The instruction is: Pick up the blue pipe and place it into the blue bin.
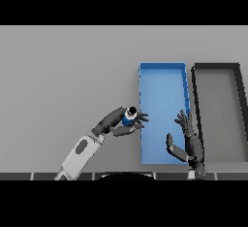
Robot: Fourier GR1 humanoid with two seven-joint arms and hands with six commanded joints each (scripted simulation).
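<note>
Status: pick-up complete, placement pending. The left hand [121,122] has its fingers and thumb curled round the blue pipe [129,119], which sits in the grasp just behind the fingertips. The blue bin [162,66] begins immediately beyond those fingertips (its near wall lies right at them), so the pipe is judged not yet over the interior. Remaining: carry it farther over the bin and release. The right hand [189,146] hovers idle, fingers spread, over the bin's far side, with a dark bin [216,66] beyond it.

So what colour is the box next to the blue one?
Dark grey, nearly black box, seen in the head view, right of the blue bin.
</note>
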